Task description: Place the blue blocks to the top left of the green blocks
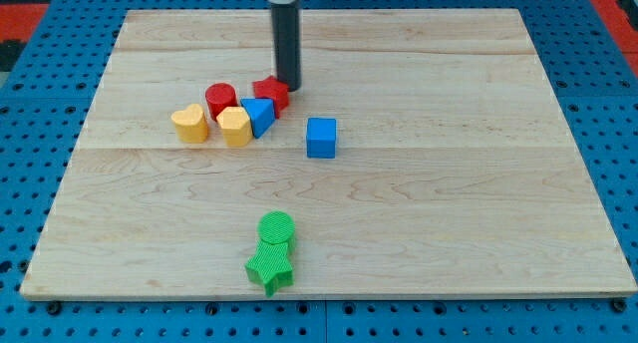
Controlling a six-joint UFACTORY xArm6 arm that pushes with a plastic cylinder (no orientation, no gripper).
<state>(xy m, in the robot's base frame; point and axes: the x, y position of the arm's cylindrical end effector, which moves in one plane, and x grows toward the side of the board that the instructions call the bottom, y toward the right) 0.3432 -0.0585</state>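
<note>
Two blue blocks, two green, two red and two yellow lie on the wooden board, with my tip at the top of the cluster.

Of the blue pair, the blue triangular block (259,115) sits in the cluster left of centre, touching the yellow block (235,127) on its left and the red block (271,92) above it, while the blue cube (321,138) stands alone just to the view's right. The green cylinder (276,226) and the green star-shaped block (270,267) touch each other near the view's bottom, well apart from the blues. A red cylinder (220,97) and a yellow heart-shaped block (189,124) complete the cluster. My tip (288,86) rests beside the red block's right edge; that block's shape is hard to make out. The rod carries no jaws, and its upper end is cut off at the view's top. The wooden board (478,183) lies on a blue pegboard (608,134).
</note>
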